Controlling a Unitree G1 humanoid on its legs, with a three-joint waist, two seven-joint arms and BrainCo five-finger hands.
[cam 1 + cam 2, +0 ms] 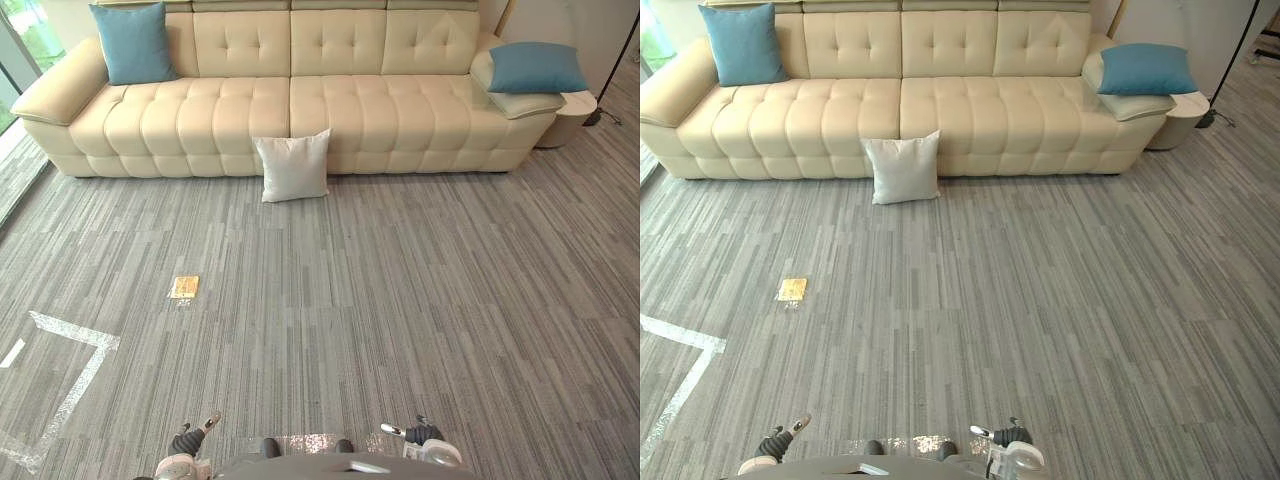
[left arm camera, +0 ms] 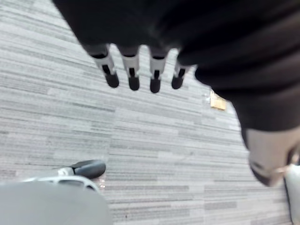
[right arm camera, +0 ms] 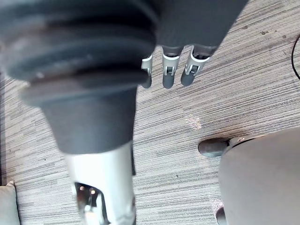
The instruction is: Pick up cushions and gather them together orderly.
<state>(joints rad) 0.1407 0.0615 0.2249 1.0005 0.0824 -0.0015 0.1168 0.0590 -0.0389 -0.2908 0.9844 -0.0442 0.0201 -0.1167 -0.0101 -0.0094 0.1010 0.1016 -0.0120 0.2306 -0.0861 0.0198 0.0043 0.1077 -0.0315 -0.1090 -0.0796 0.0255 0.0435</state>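
**Far from the sofa: nothing gathered**

Left hand [image 2: 132, 65] and right hand [image 3: 169, 70] are hanging with fingers straight, carrying nothing. Ahead, white cushion [image 1: 292, 166] is leaning against sofa [image 1: 350, 110] front. Left blue cushion [image 1: 133, 42] and right blue cushion [image 1: 535, 68] are sitting at opposite ends. Whole job probably remaining.

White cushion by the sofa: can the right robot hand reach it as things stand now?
Probably not. The white cushion leans on the sofa front, far across the carpet from the open right robot hand. Nothing blocks the way; only the distance does.
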